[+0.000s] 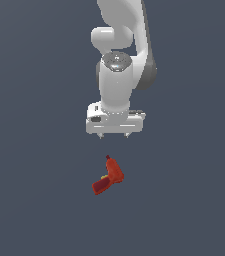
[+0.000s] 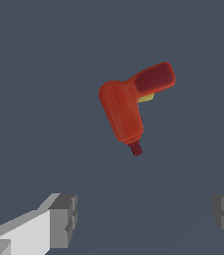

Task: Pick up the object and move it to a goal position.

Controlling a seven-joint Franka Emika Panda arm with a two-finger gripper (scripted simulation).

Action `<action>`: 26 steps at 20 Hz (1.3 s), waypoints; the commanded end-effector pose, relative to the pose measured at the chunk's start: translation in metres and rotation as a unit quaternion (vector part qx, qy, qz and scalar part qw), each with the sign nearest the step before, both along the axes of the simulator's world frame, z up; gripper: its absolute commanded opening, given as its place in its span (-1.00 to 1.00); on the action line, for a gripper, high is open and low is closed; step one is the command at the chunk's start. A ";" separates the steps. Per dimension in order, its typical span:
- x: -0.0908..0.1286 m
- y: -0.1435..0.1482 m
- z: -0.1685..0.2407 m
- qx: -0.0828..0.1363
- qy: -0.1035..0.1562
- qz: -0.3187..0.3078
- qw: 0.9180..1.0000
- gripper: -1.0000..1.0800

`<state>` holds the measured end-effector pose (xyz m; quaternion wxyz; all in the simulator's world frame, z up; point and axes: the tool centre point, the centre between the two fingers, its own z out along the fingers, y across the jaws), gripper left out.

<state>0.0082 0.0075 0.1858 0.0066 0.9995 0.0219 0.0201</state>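
The object is a small orange-red toy drill (image 1: 112, 175) lying on the flat grey floor, with a darker red handle, a tiny yellow trigger and a dark tip. The wrist view shows the drill (image 2: 127, 108) whole, ahead of the fingers. My gripper (image 1: 114, 135) hangs above the drill and apart from it, its two short fingertips spread wide. It is open and holds nothing. In the wrist view my gripper (image 2: 146, 219) shows one grey finger pad (image 2: 63, 219) and the edge of the other, far apart, with only bare floor between them.
The white arm (image 1: 119, 60) rises behind the gripper in the exterior view. Uniform grey floor (image 1: 34, 200) surrounds the drill on all sides. No goal marker shows.
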 end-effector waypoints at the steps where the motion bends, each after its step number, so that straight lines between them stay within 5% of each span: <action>1: 0.000 0.000 0.000 0.000 0.000 0.000 1.000 1.00; 15: 0.003 0.001 0.001 0.001 -0.004 -0.005 1.000 1.00; 26: 0.030 -0.006 -0.014 0.013 0.004 -0.069 0.997 1.00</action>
